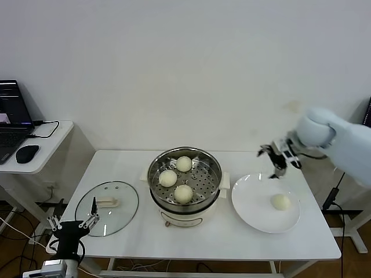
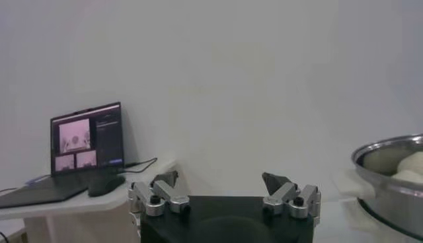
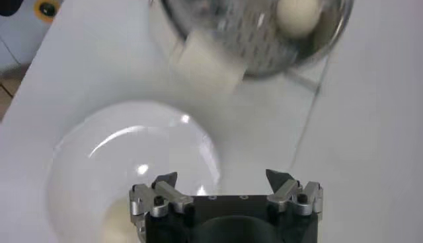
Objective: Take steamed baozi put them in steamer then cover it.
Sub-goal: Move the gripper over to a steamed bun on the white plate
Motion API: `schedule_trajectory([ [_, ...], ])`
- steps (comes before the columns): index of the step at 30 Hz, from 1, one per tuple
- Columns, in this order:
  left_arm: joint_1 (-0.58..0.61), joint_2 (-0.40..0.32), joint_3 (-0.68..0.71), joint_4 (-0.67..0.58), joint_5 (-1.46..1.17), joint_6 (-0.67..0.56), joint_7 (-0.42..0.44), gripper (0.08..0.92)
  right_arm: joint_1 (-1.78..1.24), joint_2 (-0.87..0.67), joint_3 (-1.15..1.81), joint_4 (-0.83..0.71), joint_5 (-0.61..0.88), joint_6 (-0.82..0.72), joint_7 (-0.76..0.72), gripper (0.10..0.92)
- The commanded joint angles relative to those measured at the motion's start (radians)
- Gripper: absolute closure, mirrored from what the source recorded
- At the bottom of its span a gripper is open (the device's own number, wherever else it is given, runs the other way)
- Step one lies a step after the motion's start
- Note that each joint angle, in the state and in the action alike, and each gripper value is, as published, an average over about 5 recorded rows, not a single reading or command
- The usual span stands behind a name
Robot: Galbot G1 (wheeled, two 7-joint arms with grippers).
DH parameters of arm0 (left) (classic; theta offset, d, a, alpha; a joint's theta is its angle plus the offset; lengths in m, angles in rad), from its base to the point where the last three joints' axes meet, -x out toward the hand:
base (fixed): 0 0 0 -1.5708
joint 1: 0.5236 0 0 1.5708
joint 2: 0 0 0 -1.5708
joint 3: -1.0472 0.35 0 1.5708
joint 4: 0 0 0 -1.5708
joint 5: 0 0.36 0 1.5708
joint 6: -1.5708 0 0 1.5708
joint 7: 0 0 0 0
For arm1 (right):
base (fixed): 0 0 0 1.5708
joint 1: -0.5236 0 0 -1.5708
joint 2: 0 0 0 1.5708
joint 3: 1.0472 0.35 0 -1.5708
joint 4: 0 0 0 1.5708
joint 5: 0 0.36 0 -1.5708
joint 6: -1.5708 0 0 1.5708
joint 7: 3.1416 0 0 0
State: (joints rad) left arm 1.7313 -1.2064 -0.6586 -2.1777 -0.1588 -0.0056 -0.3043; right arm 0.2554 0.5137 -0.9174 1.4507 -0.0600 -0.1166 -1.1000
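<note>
While scanning the table, we are logging:
steamer (image 1: 200, 204): sitting mid-table, holding three steamed baozi (image 1: 184, 193).
plate (image 1: 250, 207): carrying one bun (image 1: 281, 201).
cover (image 1: 108, 208): lying flat beside the steamer.
right gripper (image 1: 279, 156): hovering above the plate's far edge, spread wide, gripping nothing.
left gripper (image 1: 73, 222): hanging near the cover, wide open, empty.

left end effector (image 1: 72, 223): parked high at near left, fingers apart | right end effector (image 1: 279, 155): raised at far right, fingers apart, empty
</note>
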Motion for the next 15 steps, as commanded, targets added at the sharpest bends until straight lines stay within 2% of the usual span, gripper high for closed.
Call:
schedule_trajectory([
  [1, 0.003, 0.004, 0.004, 0.007, 0.002, 0.000, 0.000, 0.177, -0.373, -0.102, 0.261, -0.071, -0.131, -0.010, 0.011, 0.203],
  [15, 0.019, -0.005, -0.014, 0.003, 0.010, 0.003, -0.002, 0.177, -0.418, 0.031, 0.271, -0.198, -0.195, -0.013, 0.052, 0.203],
])
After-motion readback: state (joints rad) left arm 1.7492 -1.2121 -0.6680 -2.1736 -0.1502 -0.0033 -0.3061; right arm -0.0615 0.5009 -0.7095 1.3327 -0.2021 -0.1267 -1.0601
